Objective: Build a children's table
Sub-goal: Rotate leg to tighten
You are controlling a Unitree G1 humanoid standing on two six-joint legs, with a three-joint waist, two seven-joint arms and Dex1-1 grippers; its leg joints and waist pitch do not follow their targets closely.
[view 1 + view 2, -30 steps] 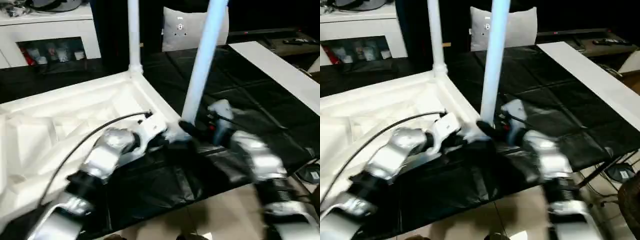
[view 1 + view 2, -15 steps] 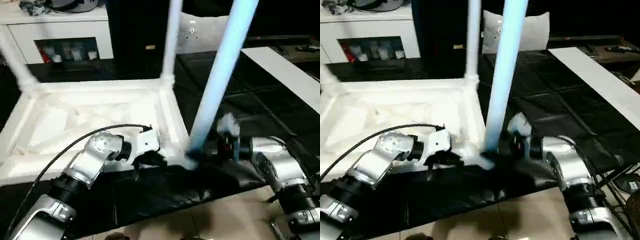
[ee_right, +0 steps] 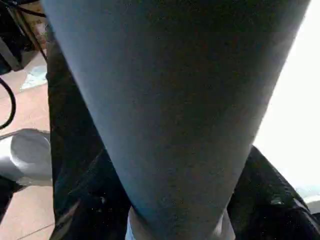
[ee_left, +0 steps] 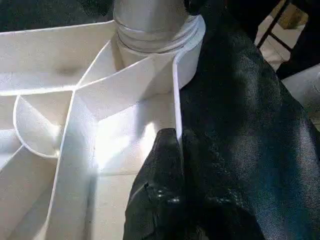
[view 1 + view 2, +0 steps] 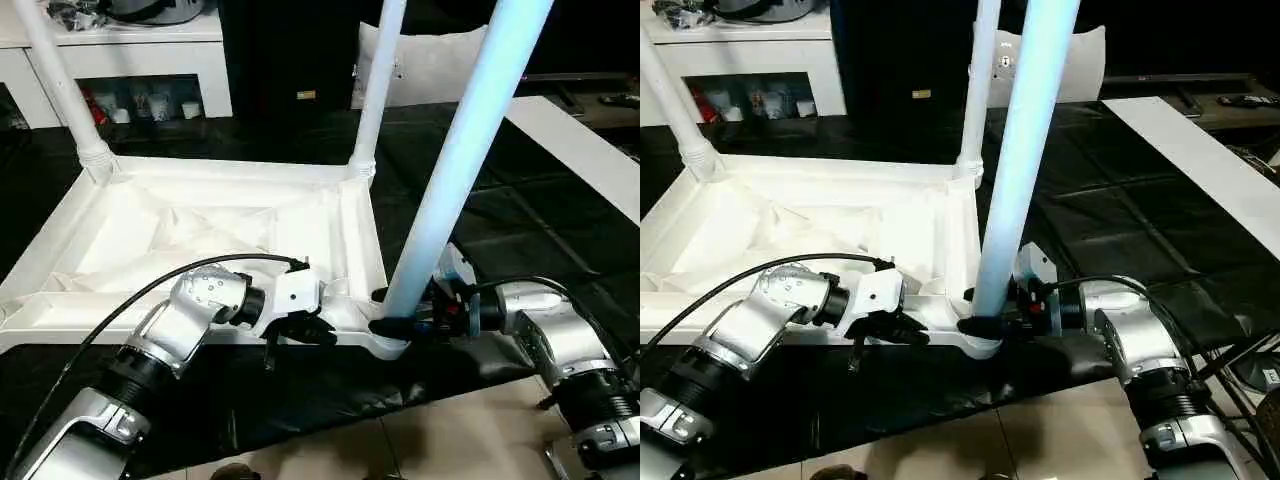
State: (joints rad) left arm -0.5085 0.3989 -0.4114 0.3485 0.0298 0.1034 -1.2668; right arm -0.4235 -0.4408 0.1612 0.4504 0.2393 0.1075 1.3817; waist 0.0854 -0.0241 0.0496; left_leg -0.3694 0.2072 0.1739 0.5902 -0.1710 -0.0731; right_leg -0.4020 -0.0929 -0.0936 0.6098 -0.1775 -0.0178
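The children's table lies upside down on a black sheet, its ribbed white top (image 5: 200, 215) facing up. Two legs stand in the far corner sockets, one at the left (image 5: 60, 80) and one at the right (image 5: 372, 100). A third leg (image 5: 455, 170) rises from the near right corner socket (image 4: 155, 30), leaning slightly right. My left gripper (image 5: 292, 332) is shut on the top's thin near rim, just left of that socket, one black finger (image 4: 160, 170) on each side of the wall. My right gripper (image 5: 395, 322) clasps the base of the near leg (image 3: 175, 100) from the right.
A white cabinet with glass doors (image 5: 130, 60) stands at the back left, a white pillow (image 5: 430, 65) behind the table. A long white board (image 5: 590, 150) lies on the black sheet (image 5: 480, 230) at the right. The sheet's front edge drops to a tiled floor (image 5: 420, 440).
The head view has swung, bringing the far left leg into sight. My right gripper's fingers have drawn in around the near leg's base. The left gripper keeps its hold on the rim.
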